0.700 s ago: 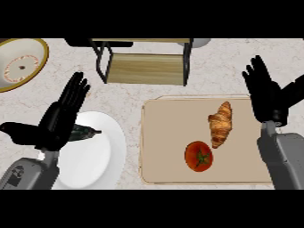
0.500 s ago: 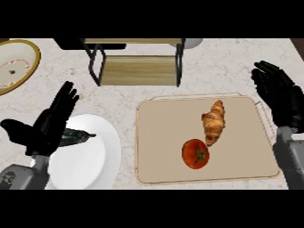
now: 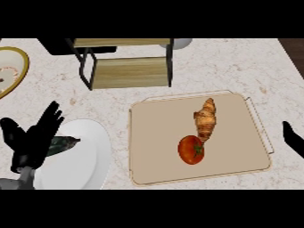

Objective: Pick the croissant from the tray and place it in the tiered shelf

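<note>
A: Lying mid-tray as before, is the croissant [image 3: 207, 119] touching the tomato [image 3: 191, 150]?
B: Yes, on the tray [image 3: 158, 133], just in front of the tiered shelf [image 3: 129, 71]. The right hand [image 3: 297, 143] is drawing back toward the right edge of the worktop [image 3: 246, 67], fingers spread, holding nothing. The left hand [image 3: 34, 139] is hovering open over the white plate [image 3: 92, 156].

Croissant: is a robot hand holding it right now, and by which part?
No, nothing is held. The croissant lies on the tray beside the tomato. The left robot hand and right robot hand are open, away from it.
</note>
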Robot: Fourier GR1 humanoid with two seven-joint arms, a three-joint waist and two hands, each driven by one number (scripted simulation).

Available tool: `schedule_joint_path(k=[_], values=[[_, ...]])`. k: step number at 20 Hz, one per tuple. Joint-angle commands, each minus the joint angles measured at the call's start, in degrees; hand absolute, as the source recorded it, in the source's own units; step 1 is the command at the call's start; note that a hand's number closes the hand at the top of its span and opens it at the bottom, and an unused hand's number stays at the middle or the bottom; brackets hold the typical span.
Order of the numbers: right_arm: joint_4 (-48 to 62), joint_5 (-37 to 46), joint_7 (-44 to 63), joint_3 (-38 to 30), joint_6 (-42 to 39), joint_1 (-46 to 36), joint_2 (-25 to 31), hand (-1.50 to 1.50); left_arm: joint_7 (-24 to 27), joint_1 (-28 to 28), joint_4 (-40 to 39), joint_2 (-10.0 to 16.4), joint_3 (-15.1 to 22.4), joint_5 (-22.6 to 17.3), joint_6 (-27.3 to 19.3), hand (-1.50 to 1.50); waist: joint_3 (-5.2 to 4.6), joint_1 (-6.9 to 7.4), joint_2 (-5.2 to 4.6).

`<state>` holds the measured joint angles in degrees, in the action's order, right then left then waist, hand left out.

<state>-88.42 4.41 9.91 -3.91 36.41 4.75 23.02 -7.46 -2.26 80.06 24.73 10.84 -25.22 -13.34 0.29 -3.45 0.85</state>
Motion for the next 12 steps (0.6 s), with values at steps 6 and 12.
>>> schedule_joint_path(k=[6,12], values=[[-29.32,3.94,10.56,7.37,-6.72,18.24,5.96,-1.50,-4.03,0.42,-4.12,-0.39,0.12,0.16,0.34,0.00,-0.53,1.28,-0.55],[-41.64,13.19,31.52,13.96,-9.57,16.04,9.39,-1.50,-6.13,-1.58,-2.36,-1.74,1.63,1.63,-0.52,0.00,-0.59,3.25,-0.98]])
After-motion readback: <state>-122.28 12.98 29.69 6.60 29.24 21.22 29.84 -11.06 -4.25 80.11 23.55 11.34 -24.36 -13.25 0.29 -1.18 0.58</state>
